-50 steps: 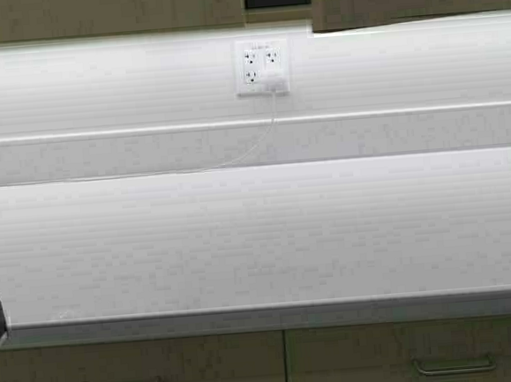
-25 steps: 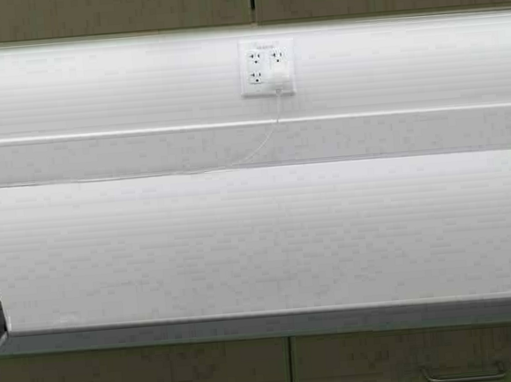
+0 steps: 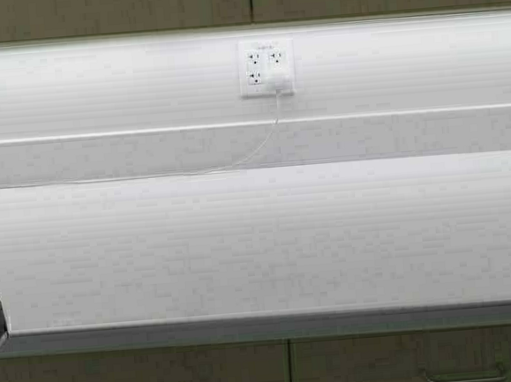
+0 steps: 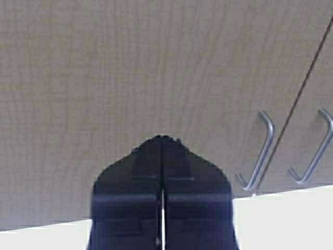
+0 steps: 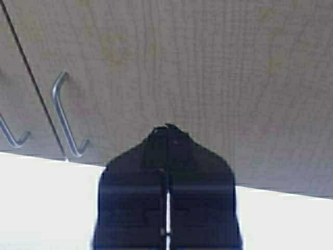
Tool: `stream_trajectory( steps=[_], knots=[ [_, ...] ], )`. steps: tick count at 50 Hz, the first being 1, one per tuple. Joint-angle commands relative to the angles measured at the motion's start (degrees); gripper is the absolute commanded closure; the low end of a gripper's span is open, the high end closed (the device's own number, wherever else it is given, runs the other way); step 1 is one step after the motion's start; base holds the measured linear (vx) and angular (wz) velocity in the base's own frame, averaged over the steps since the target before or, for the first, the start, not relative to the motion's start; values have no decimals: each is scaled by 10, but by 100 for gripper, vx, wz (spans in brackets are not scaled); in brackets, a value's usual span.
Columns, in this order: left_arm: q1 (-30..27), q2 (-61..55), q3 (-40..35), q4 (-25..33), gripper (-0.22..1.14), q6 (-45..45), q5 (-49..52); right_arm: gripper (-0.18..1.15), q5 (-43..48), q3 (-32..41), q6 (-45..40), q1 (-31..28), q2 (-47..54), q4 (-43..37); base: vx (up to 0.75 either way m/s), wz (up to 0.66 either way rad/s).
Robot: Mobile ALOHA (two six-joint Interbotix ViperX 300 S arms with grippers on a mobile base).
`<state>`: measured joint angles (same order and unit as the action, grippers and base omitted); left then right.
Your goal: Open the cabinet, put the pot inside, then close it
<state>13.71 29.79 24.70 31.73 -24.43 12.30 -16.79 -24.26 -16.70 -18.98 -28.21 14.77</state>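
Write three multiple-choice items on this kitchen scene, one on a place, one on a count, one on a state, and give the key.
1. Where is the wall outlet?
A. On the backsplash below the cabinet
B. On a drawer front
C. On the countertop's front edge

2. How many silver handles show near the cabinet doors' meeting edge in the left wrist view?
A. None
B. Two
C. Four

3. What state are the cabinet doors in?
A. Both shut
B. Right door swung wide
C. Both removed

Key:
1 A, the wall outlet sits on the white backsplash just under the cabinet.
2 B, one handle lies each side of the seam.
3 A, the doors meet flush, with only a thin seam between them; the pot is not in view.

The left tool and right tool both point at the doors, their tips closed together.
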Motion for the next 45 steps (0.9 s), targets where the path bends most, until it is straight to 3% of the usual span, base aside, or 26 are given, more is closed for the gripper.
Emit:
stream_trajectory(
  steps=[1, 45],
  knots=[
    [2, 4, -6, 0, 88, 0, -5, 90, 3, 6, -1, -2, -8, 1, 1, 0],
    [2, 4, -6, 0, 88, 0, -9, 90, 2, 4, 0, -2, -8, 0, 0, 0]
  ],
)
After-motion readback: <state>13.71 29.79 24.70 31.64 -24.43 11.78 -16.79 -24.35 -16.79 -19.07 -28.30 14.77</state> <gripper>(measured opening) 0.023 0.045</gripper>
